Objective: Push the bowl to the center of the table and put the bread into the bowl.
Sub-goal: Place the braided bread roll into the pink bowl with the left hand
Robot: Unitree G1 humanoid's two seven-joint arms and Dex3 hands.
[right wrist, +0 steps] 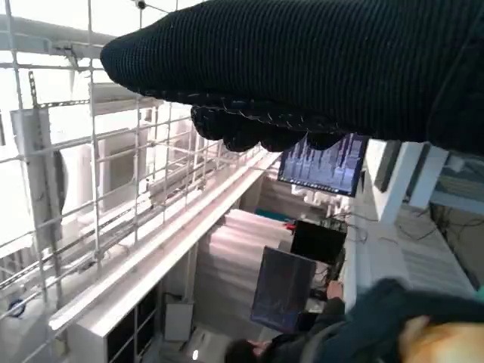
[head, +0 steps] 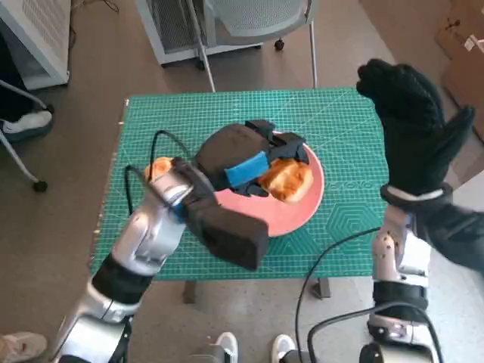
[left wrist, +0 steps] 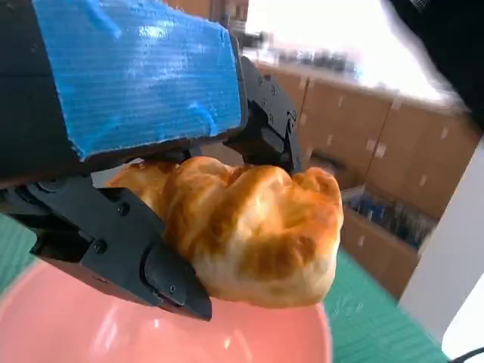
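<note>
the bench (head: 340, 128), covered by a green cutting mat with a grid, fills the middle of the head view, with a chair (head: 249, 23) on the floor just beyond its far edge. on the mat, near its middle, sits the pink bowl (head: 302, 208). the right hand (head: 412, 125) in its black glove is raised above the bench's right side, fingers spread and holding nothing. the left hand (head: 242, 162), blue tape across its back, hangs over the bowl and grips a golden bread roll (head: 287, 180) between its black fingers (left wrist: 162, 280); in the left wrist view the bread (left wrist: 257, 234) sits just above the bowl's pink inside (left wrist: 91, 333), and whether it touches is hard to tell. a second golden piece (head: 159, 168) lies on the mat left of the bowl, partly hidden by the left forearm.
</note>
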